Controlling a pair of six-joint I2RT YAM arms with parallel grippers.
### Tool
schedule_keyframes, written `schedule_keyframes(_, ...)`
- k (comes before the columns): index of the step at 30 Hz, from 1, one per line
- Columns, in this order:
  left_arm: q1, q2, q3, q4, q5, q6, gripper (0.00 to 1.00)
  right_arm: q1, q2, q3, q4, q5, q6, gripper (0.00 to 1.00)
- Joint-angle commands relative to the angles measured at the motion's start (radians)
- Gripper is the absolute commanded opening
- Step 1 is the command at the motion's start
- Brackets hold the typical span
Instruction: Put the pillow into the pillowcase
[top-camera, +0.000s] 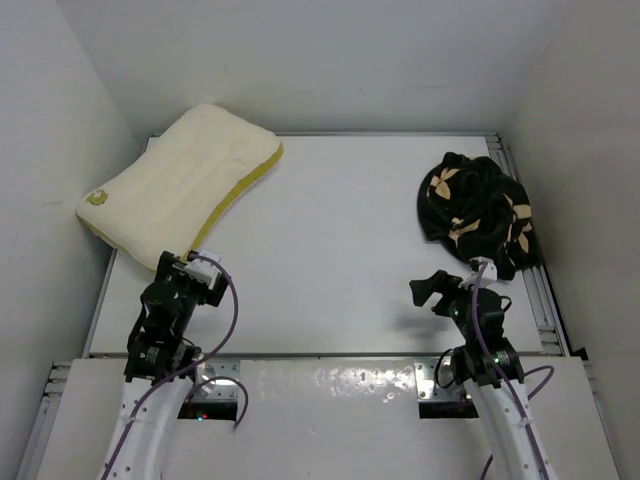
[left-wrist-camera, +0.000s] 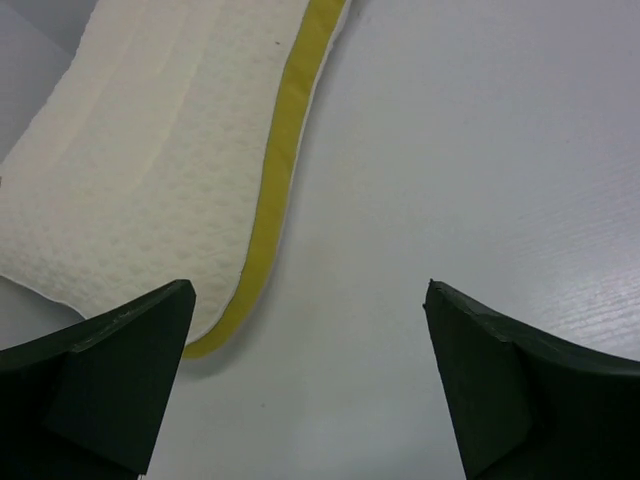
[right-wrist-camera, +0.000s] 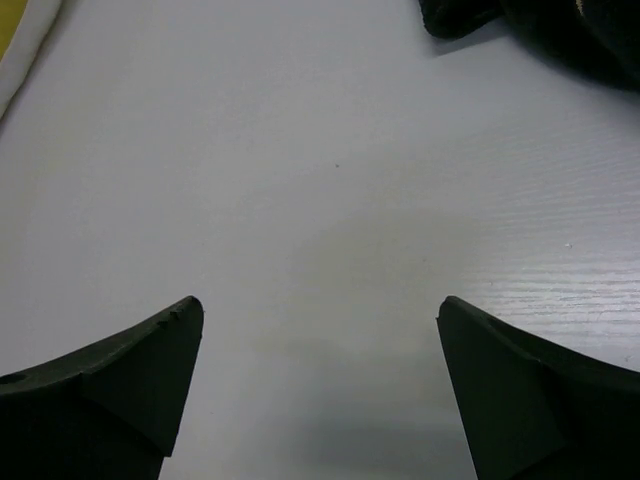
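While I hold both arms at six o'clock, pillow flat at ten o'clock on table, pillowcase crumpled at two o'clock, left gripper spread wide near pillow corner, right gripper spread wide

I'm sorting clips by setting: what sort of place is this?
Probably a lab robot cell: white table boxed in by plain white walls, left arm and right arm mounted at its near edge, a pillow and pillowcase laid out.

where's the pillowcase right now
In the top view the pillowcase sits bunched at the far right of the table, just ahead of the right gripper, across from the pillow.
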Motion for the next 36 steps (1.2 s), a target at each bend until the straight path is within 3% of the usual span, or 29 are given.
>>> schedule_keyframes(1,0.013,-0.011,0.029,0.078,-0.083,-0.068,1.0,0.008,0.005,0.003,0.024,-0.001,-0.003,0.99)
schedule_keyframes(3,0.013,0.002,0.046,0.079,-0.123,-0.046,1.0,0.006,0.001,0.006,0.018,0.003,0.0,0.99)
schedule_keyframes(4,0.014,0.014,0.075,0.061,-0.099,0.016,1.0,0.008,0.0,0.006,0.021,0.008,-0.001,0.99)
schedule_keyframes(5,0.014,0.044,0.096,0.02,-0.061,0.212,1.0,0.008,0.003,0.006,0.021,0.014,-0.001,0.99)
schedule_keyframes(7,0.011,0.101,0.153,0.007,-0.014,0.292,1.0,0.008,0.017,0.015,0.01,0.071,0.017,0.99)
schedule_keyframes(9,0.008,0.28,0.223,0.042,-0.12,0.185,1.0,0.008,0.063,0.053,0.004,0.091,0.034,0.63)
schedule_keyframes(10,0.01,0.44,0.319,0.03,-0.137,0.164,0.8,0.008,0.09,0.094,0.012,0.099,0.034,0.22)
schedule_keyframes(11,0.007,0.516,0.373,0.007,-0.128,0.171,0.59,0.006,0.122,0.118,0.016,0.105,0.038,0.21)
schedule_keyframes(12,0.003,0.582,0.418,-0.042,-0.12,0.173,0.45,0.009,0.203,0.144,0.026,0.115,0.037,0.11)
schedule_keyframes(13,-0.006,0.661,0.525,-0.071,-0.116,0.18,0.32,0.006,0.254,0.171,0.041,0.131,0.029,0.12)
schedule_keyframes(14,-0.035,0.821,0.587,-0.109,-0.143,0.188,0.31,0.008,0.308,0.238,0.047,0.164,0.023,0.19)
schedule_keyframes(15,-0.052,0.907,0.651,-0.17,-0.174,0.177,0.33,0.008,0.431,0.274,0.05,0.186,0.008,0.64)
schedule_keyframes(16,-0.073,0.998,0.793,-0.195,-0.203,0.159,0.56,0.009,0.501,0.311,0.053,0.206,-0.003,0.84)
schedule_keyframes(17,-0.072,1.175,0.873,-0.223,-0.218,0.115,0.68,0.008,0.571,0.393,0.05,0.224,-0.012,0.98)
schedule_keyframes(19,-0.053,1.332,1.082,-0.258,-0.228,0.047,0.99,0.006,0.788,0.479,0.037,0.295,-0.034,0.99)
schedule_keyframes(20,-0.049,1.461,1.137,-0.258,-0.225,-0.002,1.0,0.003,0.858,0.563,0.029,0.33,-0.035,0.99)
schedule_keyframes(22,-0.05,1.549,1.227,-0.219,-0.221,-0.016,1.0,-0.009,1.051,0.65,0.015,0.436,-0.044,0.99)
schedule_keyframes(29,-0.069,1.801,1.213,0.142,-0.445,0.203,1.0,-0.063,1.492,1.186,-0.132,0.58,-0.098,0.99)
schedule_keyframes(33,-0.026,1.957,1.331,0.185,-0.456,0.16,1.0,-0.098,1.675,1.409,-0.171,0.591,-0.121,0.99)
schedule_keyframes(35,-0.017,1.985,1.317,0.243,-0.438,0.192,1.0,-0.107,1.777,1.52,-0.187,0.606,-0.109,0.99)
schedule_keyframes(36,-0.02,1.985,1.298,0.243,-0.415,0.212,0.94,-0.116,1.811,1.55,-0.213,0.614,-0.103,0.99)
